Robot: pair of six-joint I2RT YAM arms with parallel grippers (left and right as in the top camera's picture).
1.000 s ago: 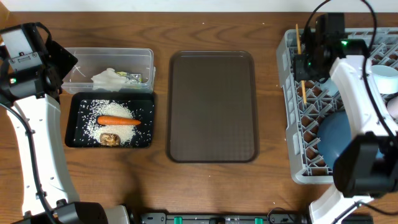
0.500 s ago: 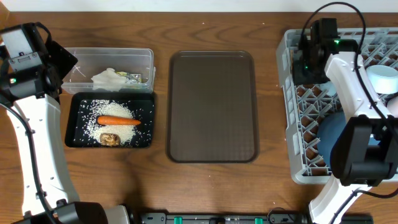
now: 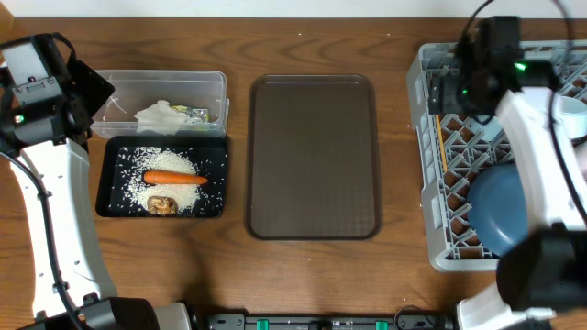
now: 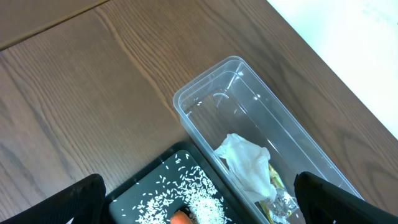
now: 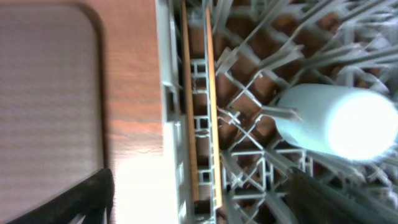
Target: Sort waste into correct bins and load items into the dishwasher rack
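My right gripper (image 5: 202,202) hangs open over the left edge of the grey dishwasher rack (image 3: 431,183). Two wooden chopsticks (image 5: 199,112) lie free below it, side by side along the rack's left wall (image 3: 443,147). A pale cup (image 5: 336,121) lies on the pegs to their right, and the dark-blue plate (image 3: 500,206) stands in the rack. My left gripper (image 4: 199,208) is open, high above the black tray (image 4: 134,196) of rice (image 3: 170,170), carrot (image 3: 174,178) and brown lump (image 3: 163,204). The clear tub (image 4: 249,106) holds white tissue (image 4: 249,165) and a wrapper (image 4: 280,199).
A big brown serving tray (image 3: 314,156) lies on the wooden table between the bins and the rack; its corner (image 5: 50,81) shows in the right wrist view. The right arm (image 3: 541,137) crosses over the rack and hides part of it.
My right gripper has gone from shut to open and let go of the chopsticks. They now lie flat in the rack along its left wall. The left arm has not moved.
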